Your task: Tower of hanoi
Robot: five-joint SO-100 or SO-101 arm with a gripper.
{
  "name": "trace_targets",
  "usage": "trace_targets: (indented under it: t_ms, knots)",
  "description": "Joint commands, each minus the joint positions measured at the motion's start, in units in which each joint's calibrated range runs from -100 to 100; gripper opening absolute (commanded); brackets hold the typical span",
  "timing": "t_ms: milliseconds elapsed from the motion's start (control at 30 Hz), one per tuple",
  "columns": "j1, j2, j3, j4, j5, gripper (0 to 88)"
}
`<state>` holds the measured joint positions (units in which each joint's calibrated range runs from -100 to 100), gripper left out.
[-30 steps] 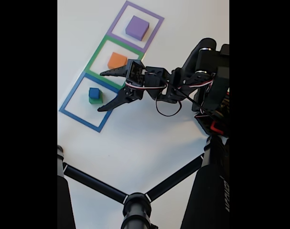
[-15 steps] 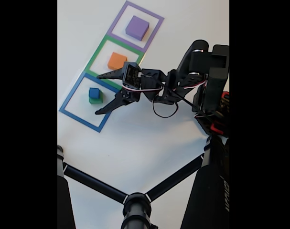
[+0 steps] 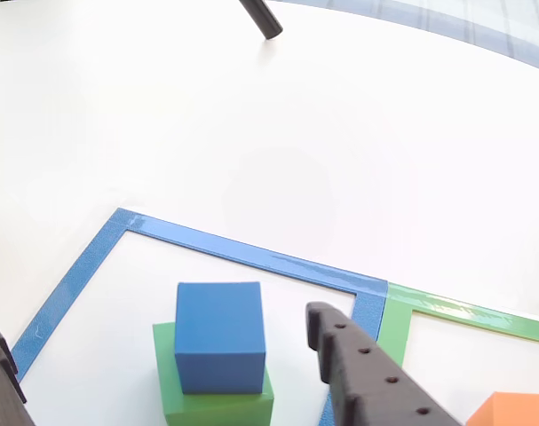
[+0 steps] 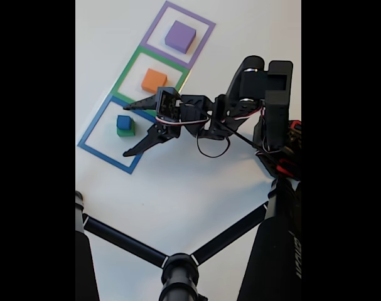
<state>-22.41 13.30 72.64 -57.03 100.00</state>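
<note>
Hanoi blocks sit on the white bench (image 4: 177, 188), one group per taped square. Nearest in the other view: black end effector (image 3: 162, 373), jaws spread wide, holding nothing, w/ fingers (image 3: 367, 377) either side of the stack. Blue cube (image 3: 219, 335) rests on top of green block (image 3: 217, 404), both inside blue outline (image 3: 251, 253). Beyond, fixed view: orange block (image 4: 154, 80) alone in green outline (image 4: 124, 72); farthest, purple block (image 4: 180, 36) in purple outline (image 4: 154, 25). Tripod legs (image 4: 124, 241) lie along the bottom edge.
</note>
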Motion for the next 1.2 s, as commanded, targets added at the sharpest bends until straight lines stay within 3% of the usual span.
trace_targets:
  t_ms: [0,333,500,1167]
  knots:
    - [0.07,0.15,-2.10,-0.78,0.00,40.4]
    - [-0.60,1.12,-2.19,-0.78,0.00,37.1]
    - [-1.18,1.52,-2.28,-0.78,0.00,29.5]
    - [-3.09,2.41,-3.10,-0.86,0.00,13.1]
